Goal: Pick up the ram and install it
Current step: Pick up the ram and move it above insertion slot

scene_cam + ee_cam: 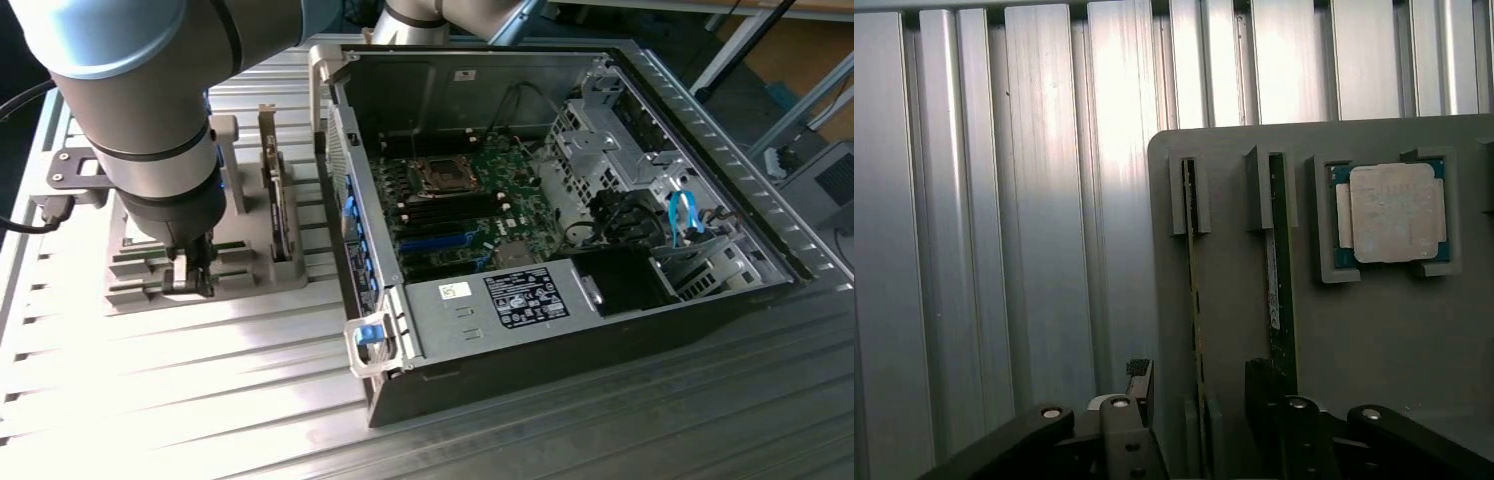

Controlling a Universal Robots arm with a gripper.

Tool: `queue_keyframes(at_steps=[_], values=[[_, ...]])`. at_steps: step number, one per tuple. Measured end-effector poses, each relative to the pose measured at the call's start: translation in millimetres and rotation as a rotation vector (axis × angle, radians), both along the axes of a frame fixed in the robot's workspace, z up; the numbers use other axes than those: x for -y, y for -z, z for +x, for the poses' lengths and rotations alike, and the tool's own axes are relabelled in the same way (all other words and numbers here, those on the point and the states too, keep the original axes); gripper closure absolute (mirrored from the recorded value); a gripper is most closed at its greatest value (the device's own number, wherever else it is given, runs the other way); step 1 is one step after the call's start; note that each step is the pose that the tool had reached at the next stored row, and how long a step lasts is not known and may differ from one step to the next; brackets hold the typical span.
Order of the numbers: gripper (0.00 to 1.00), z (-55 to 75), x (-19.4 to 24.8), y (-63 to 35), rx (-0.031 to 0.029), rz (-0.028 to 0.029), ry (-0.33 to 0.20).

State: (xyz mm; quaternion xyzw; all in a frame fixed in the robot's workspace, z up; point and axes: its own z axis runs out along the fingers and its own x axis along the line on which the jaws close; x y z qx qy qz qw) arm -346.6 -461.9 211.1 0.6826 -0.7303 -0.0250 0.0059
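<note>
Well, the black two-fingered gripper (1200, 398) hangs low over the flat grey plastic holder (1374, 340) on the ribbed aluminium table (1044, 200), at the exterior view's left of the open black computer case (561, 330). Its jaws stand apart, holding nothing. Between them, edge-on and upright in its slot, stands the long thin green ram stick (1197, 300), with a gap showing on either side. A second green stick just like it (1278, 290) stands in the next slot, and a square silver processor chip (1394, 210) lies in a recess beyond that.
</note>
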Motion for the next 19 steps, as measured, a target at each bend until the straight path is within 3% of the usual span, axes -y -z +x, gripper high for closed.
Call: queue_keyframes(at_steps=[5,7,10,11,14,16,19], values=[[0.52,0.0,0.0,0.0,0.0000,0.0000,0.000],[0.65,0.0,0.0,0.0,0.0000,0.0000,0.000],[0.71,0.0,0.0,0.0,-0.0001,-0.0001,0.000],[0.78,0.0,0.0,0.0,-0.0001,-0.0001,0.000],[0.79,0.0,0.0,0.0,0.0000,0.0000,0.000],[0.88,0.0,0.0,0.0,-0.0001,-0.0001,0.000],[0.88,0.0,0.0,0.0,-0.0001,-0.0001,0.000]])
